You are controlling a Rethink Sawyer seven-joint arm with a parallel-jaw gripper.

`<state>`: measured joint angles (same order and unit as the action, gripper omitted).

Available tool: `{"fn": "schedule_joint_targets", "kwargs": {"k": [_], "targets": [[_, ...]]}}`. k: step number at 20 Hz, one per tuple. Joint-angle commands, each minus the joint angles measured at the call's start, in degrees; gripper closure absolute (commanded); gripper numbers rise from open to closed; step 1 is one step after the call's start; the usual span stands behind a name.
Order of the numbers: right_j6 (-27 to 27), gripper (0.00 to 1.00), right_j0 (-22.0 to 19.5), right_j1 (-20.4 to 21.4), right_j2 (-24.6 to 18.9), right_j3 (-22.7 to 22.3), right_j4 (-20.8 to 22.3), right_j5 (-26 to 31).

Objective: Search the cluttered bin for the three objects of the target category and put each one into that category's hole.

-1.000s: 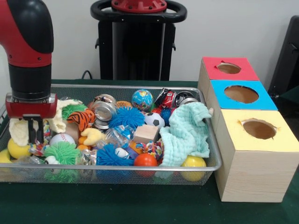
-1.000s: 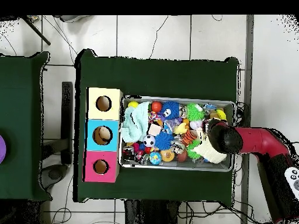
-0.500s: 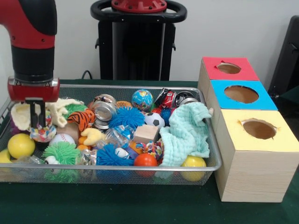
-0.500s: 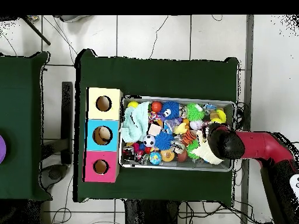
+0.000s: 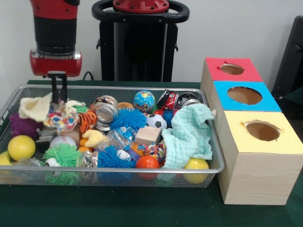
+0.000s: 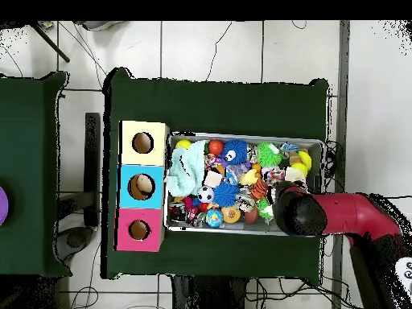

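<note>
The wire mesh bin [image 5: 142, 170] fills the table's left side and also shows in the overhead view [image 6: 241, 135]. My gripper [image 5: 58, 108] hangs over the bin's left part, shut on a multicoloured rope ball [image 5: 61, 118] held just above the toys. In the overhead view the arm [image 6: 299, 212] hides the gripper and the ball. A second rope ball [image 5: 154, 150] lies near the bin's front, beside a wooden block [image 5: 147, 135]. The hole [image 5: 262, 131] in the yellow-topped box is at the right, nearest the camera; it also shows in the overhead view [image 6: 143, 143].
Blue-topped [image 5: 244, 95] and red-topped [image 5: 232, 69] boxes stand behind the yellow one. A mint cloth [image 5: 189, 135] drapes over the bin's right side, and a cream cloth [image 5: 34, 108] lies by the gripper. Spiky balls, sports balls and metal tins crowd the bin.
The gripper has risen and moved right in the front view, lifting the rope ball out of the clutter at the bin's left end.
</note>
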<state>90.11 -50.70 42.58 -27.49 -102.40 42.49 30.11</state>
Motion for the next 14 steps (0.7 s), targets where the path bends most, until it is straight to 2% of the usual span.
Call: {"fn": "schedule_joint_targets", "kwargs": {"k": [1,7,14], "targets": [[8.2,1.00,4.1,5.1,3.5,-10.9,-4.0,2.2],[9.8,1.00,7.0,4.9,6.0,-11.6,-5.8,0.9],[10.6,1.00,10.1,6.5,8.7,-13.0,-8.5,0.4]]}}
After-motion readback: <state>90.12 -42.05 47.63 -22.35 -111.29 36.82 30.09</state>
